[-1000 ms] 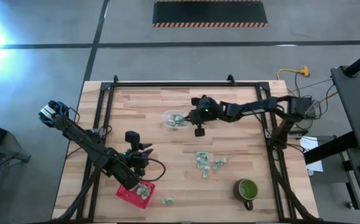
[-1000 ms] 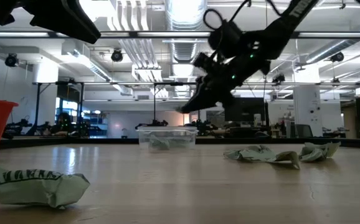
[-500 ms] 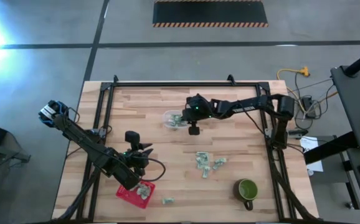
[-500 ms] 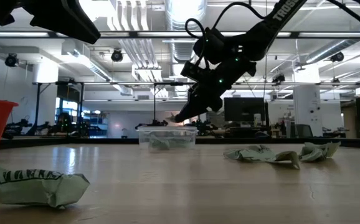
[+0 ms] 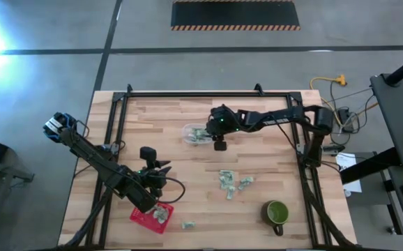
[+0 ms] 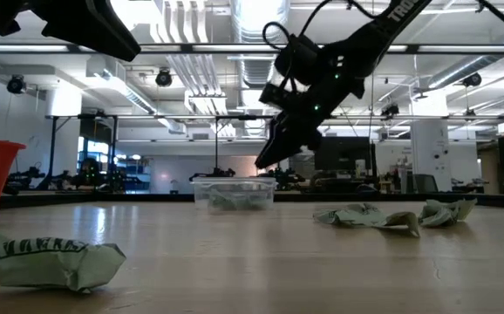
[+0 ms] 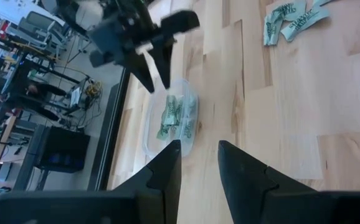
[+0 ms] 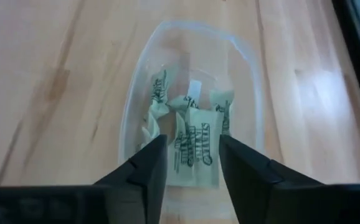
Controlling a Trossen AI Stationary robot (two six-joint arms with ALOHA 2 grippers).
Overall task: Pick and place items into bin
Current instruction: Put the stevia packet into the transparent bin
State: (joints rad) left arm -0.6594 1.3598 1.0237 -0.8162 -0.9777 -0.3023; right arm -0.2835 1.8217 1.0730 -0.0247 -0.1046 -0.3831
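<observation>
The right gripper hangs above the clear bin, which sits a little back of the middle of the tabletop. In the right wrist view its two dark fingers stand apart with a clear gap between them, and nothing is pinched there; you look straight down through the gap at wrapped items lying in the bin. From the low view the gripper is up in the air, just above the bin's rim, not touching it.

The left gripper waits near the front left corner of the tabletop, right by a red container with a few items in it. Its fingers are parted a bit in the left wrist view, nothing between them.

The rest of the items: a loose bunch lies on the wood right of center, toward the front edge, and one stray piece sits by the front edge just beside the red container. A green mug stands near the front right corner, apart from all of it.
</observation>
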